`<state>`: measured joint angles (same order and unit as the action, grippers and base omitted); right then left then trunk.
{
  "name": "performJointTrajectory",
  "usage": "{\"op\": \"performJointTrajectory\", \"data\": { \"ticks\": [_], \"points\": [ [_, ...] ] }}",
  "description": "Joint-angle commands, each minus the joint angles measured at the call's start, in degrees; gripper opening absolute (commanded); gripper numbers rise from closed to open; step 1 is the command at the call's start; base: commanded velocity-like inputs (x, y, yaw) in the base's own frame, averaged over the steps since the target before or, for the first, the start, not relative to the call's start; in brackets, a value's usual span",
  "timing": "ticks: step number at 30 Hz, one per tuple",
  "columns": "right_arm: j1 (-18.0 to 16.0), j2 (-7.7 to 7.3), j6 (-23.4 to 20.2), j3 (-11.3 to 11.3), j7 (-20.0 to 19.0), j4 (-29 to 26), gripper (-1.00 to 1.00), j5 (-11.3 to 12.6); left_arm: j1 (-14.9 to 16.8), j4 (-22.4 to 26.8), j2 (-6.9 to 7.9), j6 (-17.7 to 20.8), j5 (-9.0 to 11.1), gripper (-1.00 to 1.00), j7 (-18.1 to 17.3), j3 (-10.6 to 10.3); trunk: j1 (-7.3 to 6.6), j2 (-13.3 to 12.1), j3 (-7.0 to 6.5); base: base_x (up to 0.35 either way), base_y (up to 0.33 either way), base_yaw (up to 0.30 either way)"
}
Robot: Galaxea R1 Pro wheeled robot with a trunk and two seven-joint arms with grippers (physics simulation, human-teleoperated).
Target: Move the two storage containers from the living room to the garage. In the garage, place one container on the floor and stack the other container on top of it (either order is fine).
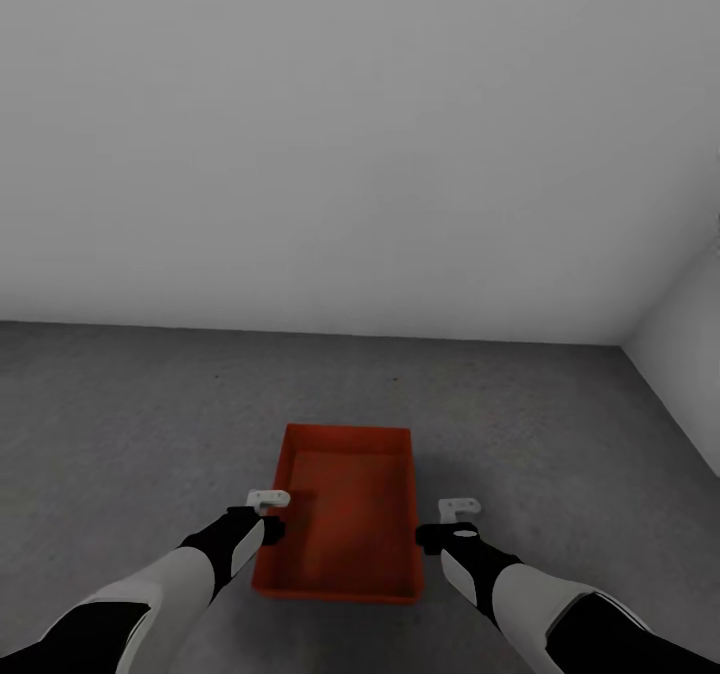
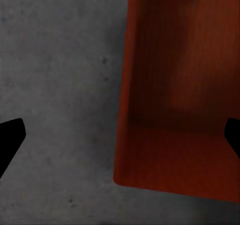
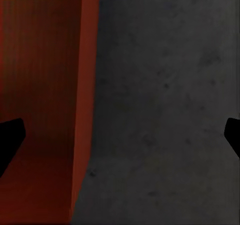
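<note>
Nearest the camera, both arms reach forward and down, white sleeves ending in black wrists. The left gripper (image 1: 268, 500) hangs over the left long wall of the bin, and its wrist view shows the 2 dark fingertips (image 2: 11, 137) spread wide, 1 over bare concrete, the other over the bin's inside, with the wall passing between them and nothing pinched. The right gripper (image 1: 459, 506) sits just beside the right long wall; its wrist view also shows the fingers (image 3: 10, 137) well apart, 1 tip over the red interior and the other over grey floor, holding nothing.

Between the 2 grippers sits 1 red-orange storage container (image 1: 345, 514), open top facing up, nothing inside it, resting flat on the floor (image 1: 150, 424). Its long sides run away from the robot, its near short wall lies between the 2 forearms. In the wrist views the container's wall (image 2: 127, 110) and rim (image 3: 85, 110) stand straight against the mottled dark grey concrete.

Farther out, the floor runs to a plain white-grey wall (image 1: 350, 134), and a second wall (image 1: 690, 354) meets it in a corner on the right.
</note>
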<state>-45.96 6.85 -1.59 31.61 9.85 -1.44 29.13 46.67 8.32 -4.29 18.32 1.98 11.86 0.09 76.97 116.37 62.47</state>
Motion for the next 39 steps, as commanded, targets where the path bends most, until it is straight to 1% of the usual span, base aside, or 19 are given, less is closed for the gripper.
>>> {"op": "performJointTrajectory", "data": {
  "ticks": [1,39],
  "points": [
    [0.0,0.0,-0.2,0.5,0.3,-0.1,1.0,0.5,0.0,0.1,-0.01,0.3,0.2,1.0,0.2,0.0,-0.23,-0.4,-0.23,0.0,0.0,0.0],
    [0.0,0.09,-0.2,0.5,0.3,-0.1,1.0,0.4,0.0,0.1,0.07,0.2,0.2,1.0,0.4,0.0,-8.58,-15.6,-10.44,0.0,0.0,0.0]
  ]
}}
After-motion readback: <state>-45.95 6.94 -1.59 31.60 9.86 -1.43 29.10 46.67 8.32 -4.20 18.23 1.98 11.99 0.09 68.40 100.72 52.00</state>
